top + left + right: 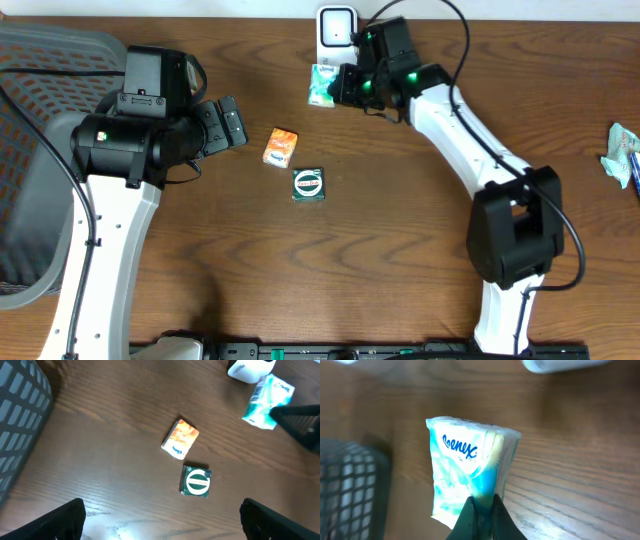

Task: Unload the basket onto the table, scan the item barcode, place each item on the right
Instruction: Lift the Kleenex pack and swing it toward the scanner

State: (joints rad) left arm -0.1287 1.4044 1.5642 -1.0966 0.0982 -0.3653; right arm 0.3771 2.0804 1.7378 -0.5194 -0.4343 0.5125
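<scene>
Wood-grain table [350, 280]. Left gripper [232, 122] hangs at left, jaws spread wide, empty. Right gripper [482, 506], just beside scanner [337, 28] at far centre, clamps tissue pack [465, 465] by one edge. Pack judged light, soft, slippery film; a mid-body pinch would hold surer.

From here, the left arm [112, 215] is folded at the elbow behind the left claw [233, 120], whose fingers stand spread wide apart. The right arm [462, 132] stretches out long behind the right claw [481, 512], which is pinched tight on a tissue pack [465, 470].
</scene>
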